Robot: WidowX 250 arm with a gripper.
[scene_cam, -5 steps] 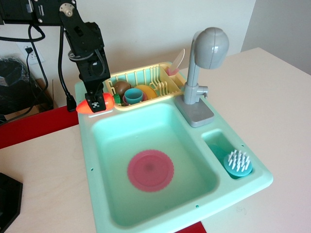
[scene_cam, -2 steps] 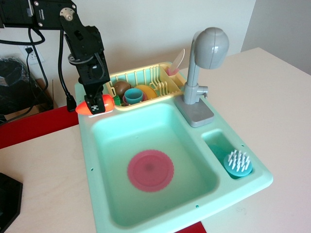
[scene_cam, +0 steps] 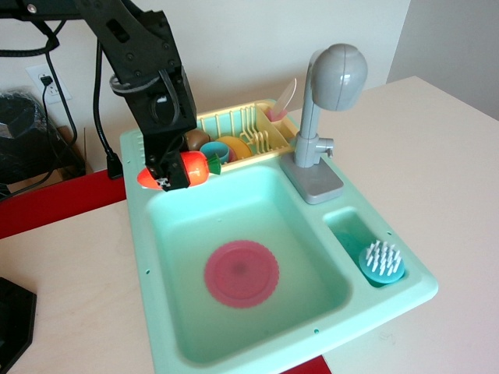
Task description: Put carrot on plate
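My black gripper (scene_cam: 173, 175) is shut on the orange toy carrot (scene_cam: 189, 167), held crosswise with its green cap pointing right. It hangs above the back left corner of the sink basin. The pink-red ribbed plate (scene_cam: 241, 273) lies flat on the basin floor, below and to the right of the carrot, well apart from it.
The teal sink (scene_cam: 405, 294) fills the table's middle. A yellow dish rack (scene_cam: 265, 125) at the back holds a teal cup (scene_cam: 216, 150), a yellow-orange dish (scene_cam: 236, 145) and a brown round toy (scene_cam: 196, 139). A grey faucet (scene_cam: 331, 82) stands at right; a teal brush (scene_cam: 381, 261) sits in the side compartment.
The gripper has moved right and forward with the carrot, from over the sink's back left rim to above the basin's back left corner. The arm now covers more of the dish rack.
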